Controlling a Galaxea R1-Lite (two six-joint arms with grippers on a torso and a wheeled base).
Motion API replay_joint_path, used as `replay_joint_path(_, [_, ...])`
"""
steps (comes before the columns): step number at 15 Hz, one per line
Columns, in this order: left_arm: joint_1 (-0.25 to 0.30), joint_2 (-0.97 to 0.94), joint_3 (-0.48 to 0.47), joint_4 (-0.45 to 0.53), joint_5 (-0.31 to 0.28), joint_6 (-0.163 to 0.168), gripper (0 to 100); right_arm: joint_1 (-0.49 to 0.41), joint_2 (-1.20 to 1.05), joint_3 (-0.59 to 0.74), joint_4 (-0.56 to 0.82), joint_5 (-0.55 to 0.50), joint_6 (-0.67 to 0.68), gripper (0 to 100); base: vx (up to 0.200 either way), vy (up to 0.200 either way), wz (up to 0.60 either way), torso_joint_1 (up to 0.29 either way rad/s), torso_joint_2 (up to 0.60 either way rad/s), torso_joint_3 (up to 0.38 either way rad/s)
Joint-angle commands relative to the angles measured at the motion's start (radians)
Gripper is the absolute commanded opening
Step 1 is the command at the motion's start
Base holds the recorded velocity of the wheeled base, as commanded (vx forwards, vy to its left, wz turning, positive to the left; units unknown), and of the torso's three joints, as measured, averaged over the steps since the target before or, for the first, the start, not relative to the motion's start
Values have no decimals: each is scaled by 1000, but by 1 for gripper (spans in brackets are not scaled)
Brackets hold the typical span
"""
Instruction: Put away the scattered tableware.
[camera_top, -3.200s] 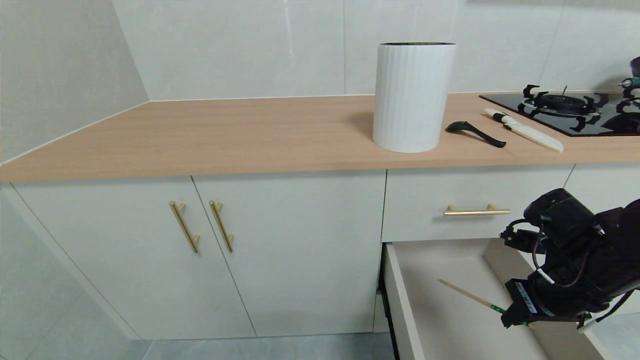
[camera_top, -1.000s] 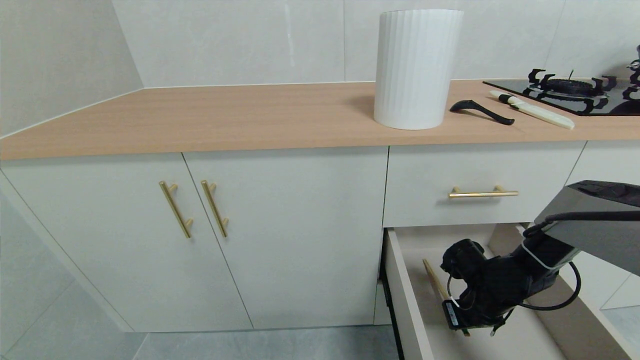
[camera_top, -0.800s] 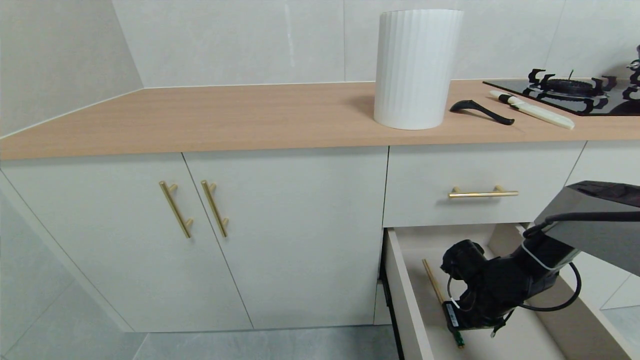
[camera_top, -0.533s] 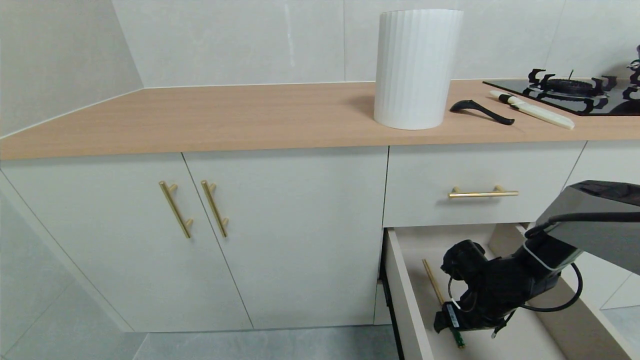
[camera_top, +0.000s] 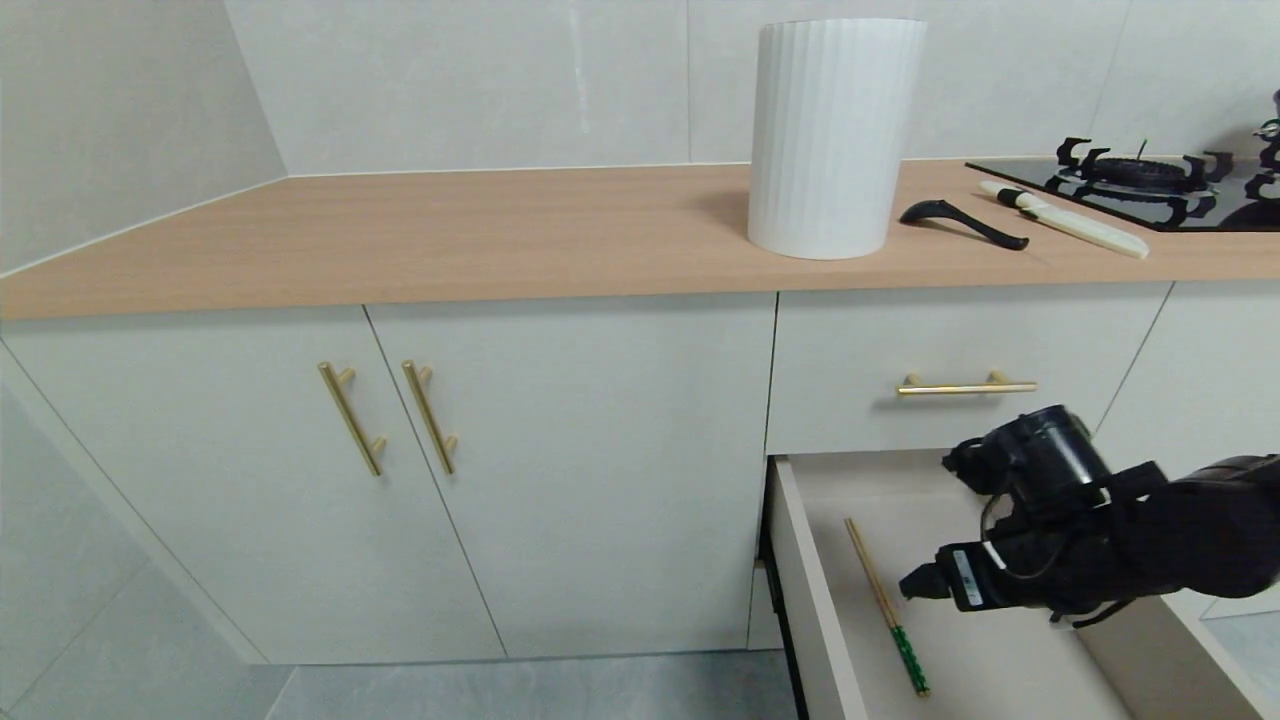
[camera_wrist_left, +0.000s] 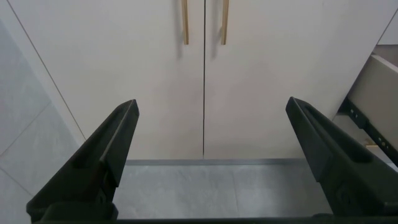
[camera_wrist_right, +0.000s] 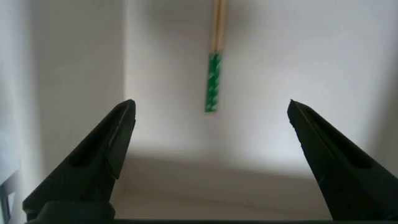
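Below the counter (camera_top: 400, 240), the drawer (camera_top: 800, 560) is standing pulled out. By the look of it, the first put-away is finishing here, with more tableware waiting up top. The white canister (camera_top: 835, 140) is standing on the counter. Just beside it, toward the hob, the knife (camera_top: 1065, 232) and the black spoon (camera_top: 960, 222) are lying out loose.

The right gripper (camera_top: 925, 583) is hanging over the drawer with its fingers spread and nothing between them. The left gripper (camera_wrist_left: 211, 104) is also gaping empty, pointing at the cupboard doors (camera_wrist_left: 205, 74).

The chopstick (camera_top: 885, 605) is lying flat on the drawer floor. It is running close along the wall on the robot's left, green end toward the front. It is resting below the right gripper and to its left, apart from the fingers. From the right wrist, that green end (camera_wrist_right: 213, 81) is showing in line with the open gap, farther off.

The next move is likely a lift clear of the drawer walls and up to the counter. There it calls for a low pinch across the spoon's thin handle or the knife's.
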Motion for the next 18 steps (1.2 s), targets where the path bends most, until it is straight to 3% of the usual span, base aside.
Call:
replay_joint_path(1, [0, 0, 0, -1, 0, 0, 100, -24, -279, 55, 0, 5, -70, 100, 0, 0, 0, 0, 0, 0])
replay_joint_path(6, [0, 0, 0, -1, 0, -2, 100, -24, -429, 78, 2, 9, -125, 100, 0, 0, 0, 11, -146, -202])
replay_joint_path(18, [0, 0, 0, -1, 0, 0, 100, -46, -443, 47, -3, 10, -154, 100, 0, 0, 0, 127, -482, -332])
